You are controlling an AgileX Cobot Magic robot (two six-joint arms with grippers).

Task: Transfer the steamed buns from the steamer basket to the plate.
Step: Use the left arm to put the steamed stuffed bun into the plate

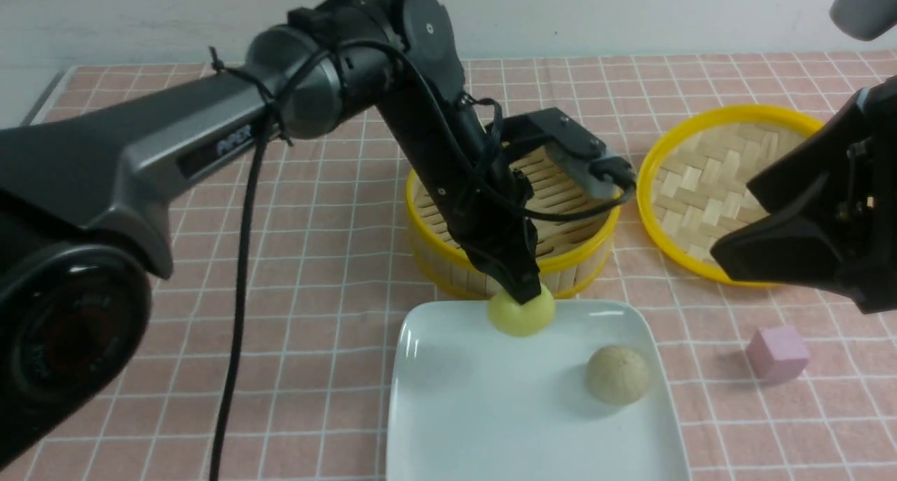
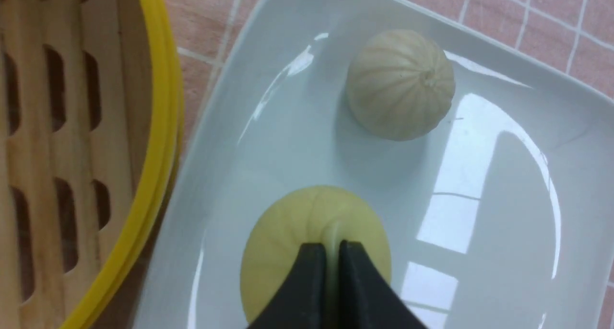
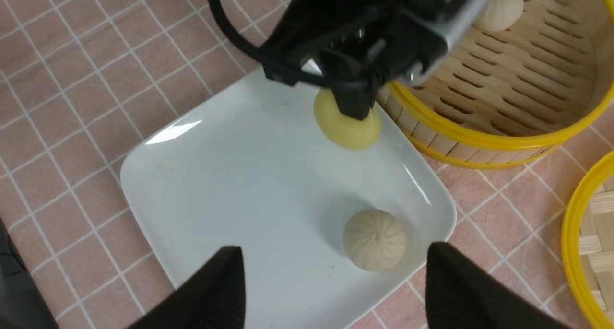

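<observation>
My left gripper (image 1: 524, 295) is shut on the yellow bun (image 1: 521, 314), pinching its top at the far rim of the white plate (image 1: 455, 411), right by the steamer basket (image 1: 560, 260). In the left wrist view the jaws (image 2: 331, 252) close on the yellow bun (image 2: 288, 233). One beige bun (image 1: 618, 374) lies on the plate's right side. A second beige bun (image 3: 501, 7) sits inside the basket (image 3: 479, 137), hidden in the front view by the arm. My right gripper (image 1: 734, 218) is open and empty, hovering right of the plate (image 3: 216, 185).
The shallow woven lid (image 1: 708, 179) lies right of the basket, partly under my right gripper. A pink cube (image 1: 778, 353) sits on the checked cloth right of the plate. The left arm reaches across the basket.
</observation>
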